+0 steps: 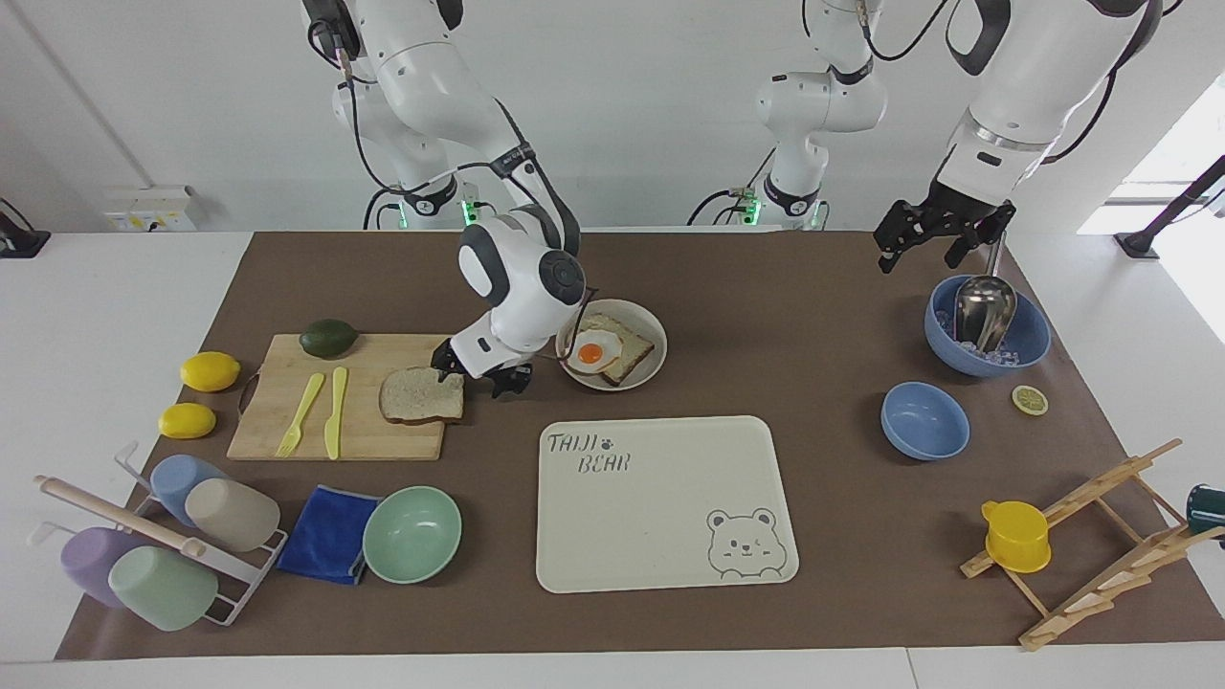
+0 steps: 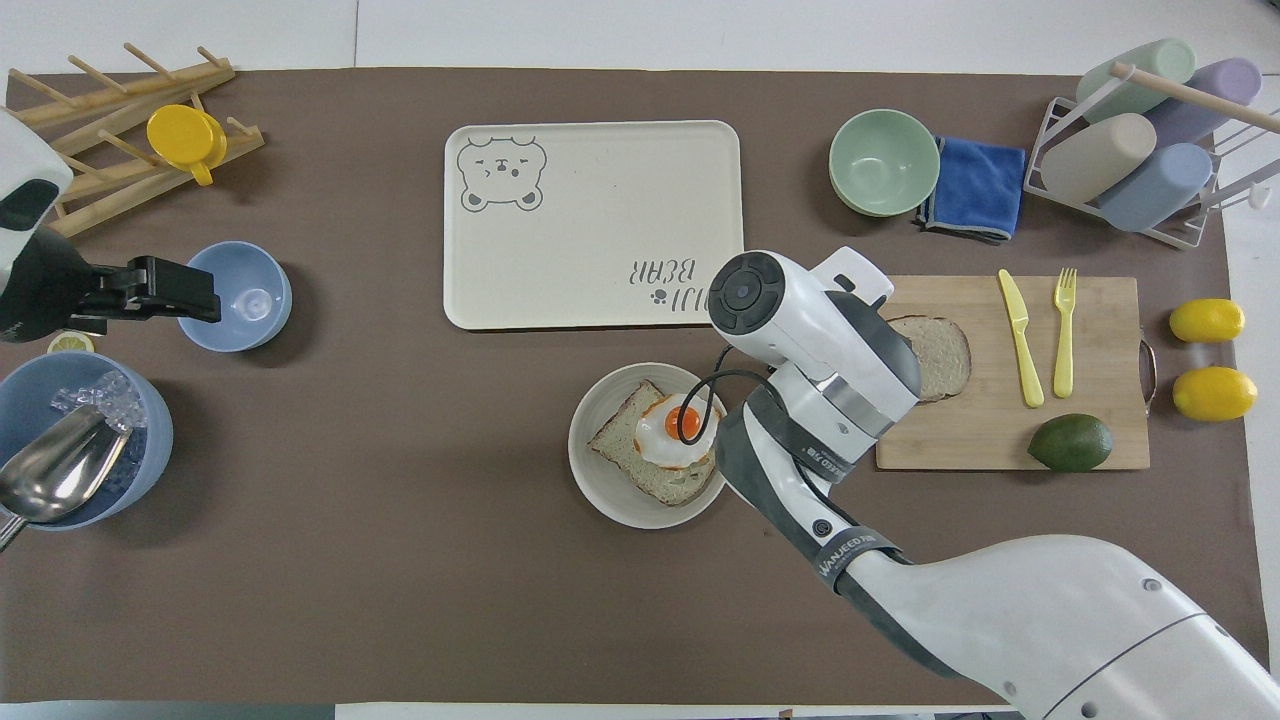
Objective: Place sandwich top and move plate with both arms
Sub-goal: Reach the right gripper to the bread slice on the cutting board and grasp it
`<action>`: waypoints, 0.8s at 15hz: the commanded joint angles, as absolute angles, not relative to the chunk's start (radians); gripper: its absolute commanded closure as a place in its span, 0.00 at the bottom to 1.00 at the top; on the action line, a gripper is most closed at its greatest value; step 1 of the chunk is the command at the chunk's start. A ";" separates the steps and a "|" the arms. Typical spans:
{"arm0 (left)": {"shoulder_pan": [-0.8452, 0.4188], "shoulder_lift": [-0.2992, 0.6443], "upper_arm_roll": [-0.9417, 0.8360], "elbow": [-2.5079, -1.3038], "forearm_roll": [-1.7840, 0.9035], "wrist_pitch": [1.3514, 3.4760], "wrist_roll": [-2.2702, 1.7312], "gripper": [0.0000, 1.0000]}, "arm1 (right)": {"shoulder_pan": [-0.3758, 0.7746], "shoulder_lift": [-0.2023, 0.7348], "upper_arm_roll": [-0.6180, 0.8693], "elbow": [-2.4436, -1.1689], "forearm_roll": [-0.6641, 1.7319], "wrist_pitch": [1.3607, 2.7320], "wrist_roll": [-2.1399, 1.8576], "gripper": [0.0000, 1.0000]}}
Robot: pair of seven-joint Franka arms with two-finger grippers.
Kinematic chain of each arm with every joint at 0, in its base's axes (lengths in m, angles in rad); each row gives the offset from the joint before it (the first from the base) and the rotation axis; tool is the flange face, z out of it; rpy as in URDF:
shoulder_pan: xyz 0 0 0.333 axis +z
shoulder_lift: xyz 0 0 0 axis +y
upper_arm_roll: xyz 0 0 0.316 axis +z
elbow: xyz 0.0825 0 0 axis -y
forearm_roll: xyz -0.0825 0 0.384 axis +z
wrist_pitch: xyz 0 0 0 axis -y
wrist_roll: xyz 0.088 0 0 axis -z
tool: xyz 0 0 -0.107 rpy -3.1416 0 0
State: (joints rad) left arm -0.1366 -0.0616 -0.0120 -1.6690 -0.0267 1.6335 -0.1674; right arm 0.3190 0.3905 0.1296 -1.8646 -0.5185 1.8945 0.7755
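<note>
Reaching low over the cutting board point(image 1: 335, 421), the right gripper point(image 1: 480, 371) sits at the edge of the sandwich top point(image 1: 421, 394) that faces the plate point(image 1: 643, 375). Its two fingers are spread apart, one by the bread's corner and one just off the board. Nothing is held yet. I cannot tell if a finger touches the bread.

The sandwich top lies flat on the board, at the end closest to the plate. Its long way runs along the table from one arm's end toward the other. From the gripper, most of the slice lies toward the right arm's end of the table.

The plate is just beside the board, a little nearer to the robots. It holds toast with a fried egg point(image 1: 591, 353) on top. My guess is that the bread must go on that egg.

The left gripper point(image 1: 940, 235) waits in the air near the blue bowl with the scoop point(image 1: 986, 330), well apart from the bread. Its fingers look apart too. So the right arm is the nearer one for this grab.
</note>
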 commanded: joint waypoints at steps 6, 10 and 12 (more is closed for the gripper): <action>-0.130 -0.067 -0.015 -1.664 -0.012 1.614 -0.158 0.00 | 0.296 0.337 0.137 -1.979 -0.640 1.936 0.782 0.00; -0.130 -0.067 -0.014 -1.664 -0.012 1.615 -0.158 0.00 | 0.287 0.330 0.137 -1.997 -0.640 1.936 0.776 0.18; -0.130 -0.067 -0.015 -1.664 -0.012 1.615 -0.158 0.00 | 0.288 0.330 0.137 -1.997 -0.640 1.930 0.770 0.50</action>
State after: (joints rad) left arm -0.1366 -0.0616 -0.0120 -1.6690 -0.0267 1.6335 -0.1674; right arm 0.3037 0.3596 0.1270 -1.9605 -0.6149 1.9067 0.7752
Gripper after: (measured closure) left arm 0.000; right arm 0.247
